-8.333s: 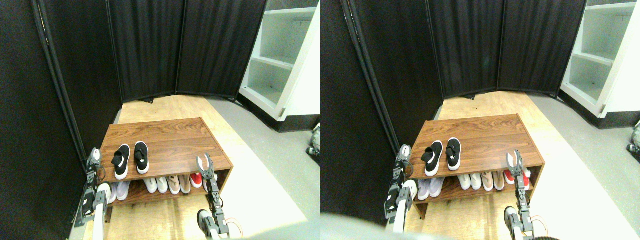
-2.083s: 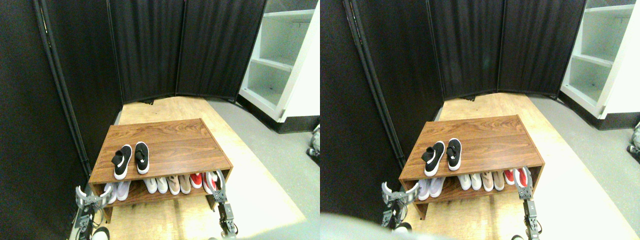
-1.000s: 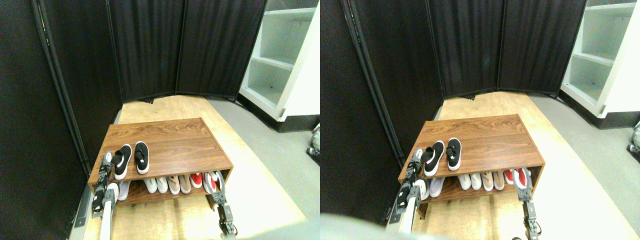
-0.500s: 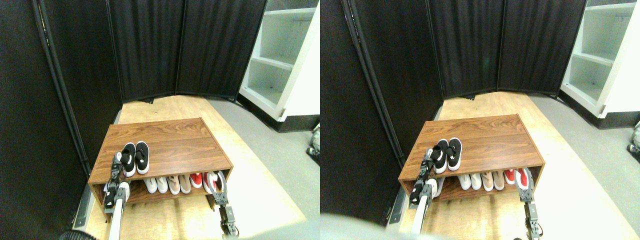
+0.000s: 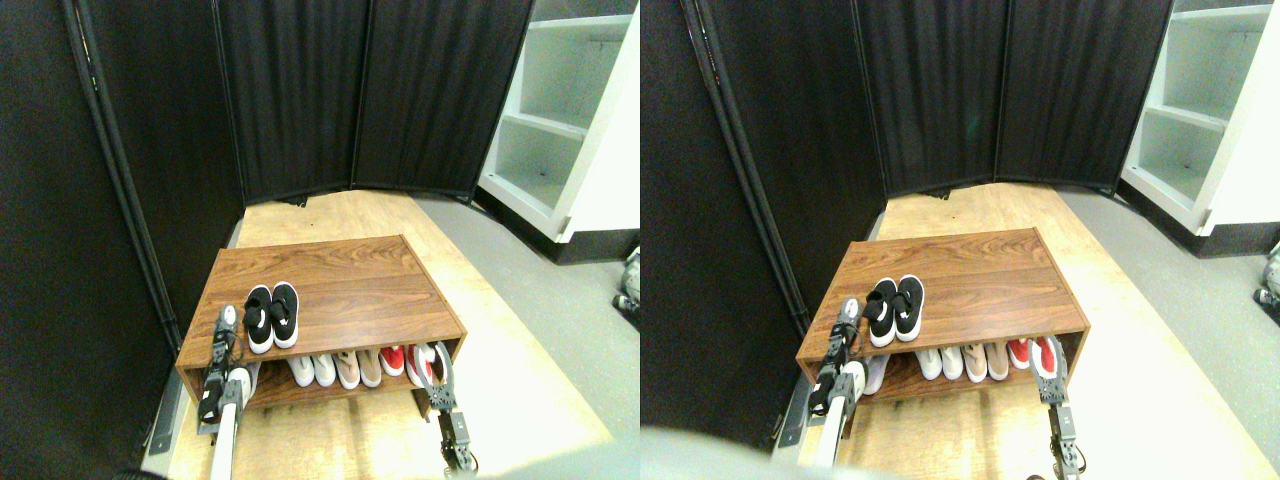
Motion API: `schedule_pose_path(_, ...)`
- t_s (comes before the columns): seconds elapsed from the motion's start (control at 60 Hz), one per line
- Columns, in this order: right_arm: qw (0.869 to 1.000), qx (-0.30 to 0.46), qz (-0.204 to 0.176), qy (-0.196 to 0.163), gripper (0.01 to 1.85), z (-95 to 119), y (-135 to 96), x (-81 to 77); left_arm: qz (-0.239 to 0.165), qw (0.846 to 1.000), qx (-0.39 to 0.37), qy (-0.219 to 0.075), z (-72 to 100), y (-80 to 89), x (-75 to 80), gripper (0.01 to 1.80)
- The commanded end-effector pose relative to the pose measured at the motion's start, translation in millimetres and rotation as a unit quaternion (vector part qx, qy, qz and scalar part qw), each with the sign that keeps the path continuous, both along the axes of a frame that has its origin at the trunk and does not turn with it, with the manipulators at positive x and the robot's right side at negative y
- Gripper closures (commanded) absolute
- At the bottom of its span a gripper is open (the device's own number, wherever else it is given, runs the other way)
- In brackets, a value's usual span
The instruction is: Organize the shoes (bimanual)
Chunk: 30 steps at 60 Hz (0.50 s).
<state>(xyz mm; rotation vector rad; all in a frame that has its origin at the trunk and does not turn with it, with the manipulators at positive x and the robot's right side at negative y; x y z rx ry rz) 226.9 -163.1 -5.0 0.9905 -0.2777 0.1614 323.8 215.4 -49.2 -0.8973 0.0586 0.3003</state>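
The shoes, two small black slip-ons with white soles, stand side by side and touching on the left part of the wooden rack's top (image 5: 350,290): the left shoe (image 5: 258,318) and the right shoe (image 5: 285,313), toes pointing away from me. My left gripper (image 5: 225,322) is raised at the rack's front left corner, just left of the left shoe and apart from it, holding nothing. My right gripper (image 5: 432,362) stands open in front of the lower shelf's right end, empty.
The rack's lower shelf holds white shoes (image 5: 312,370), beige shoes (image 5: 358,368) and red shoes (image 5: 392,360). A black folding screen (image 5: 300,100) closes off the left and back. A white shelving unit (image 5: 560,120) stands at the far right.
The left shoe has been pushed right and turned straight, so it now touches the right shoe. My left gripper has drawn back to the left of the pair. The right gripper stays put.
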Motion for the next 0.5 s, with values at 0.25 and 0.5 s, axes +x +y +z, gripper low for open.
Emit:
schedule_pose_path(0.25, 1.0, 0.003, 0.004, -0.026, 1.61, 6.0, 2.6, 3.1, -0.007, 0.997, 0.005, -0.082, 27.5, 49.9, -26.0, 1.8)
schedule_pose_path(0.5, 0.999, 0.01, 0.015, -0.027, 1.61, 5.8, 7.2, 6.0, -0.04, 0.993, -0.063, -0.096, 49.2, 33.5, -74.0, 1.8)
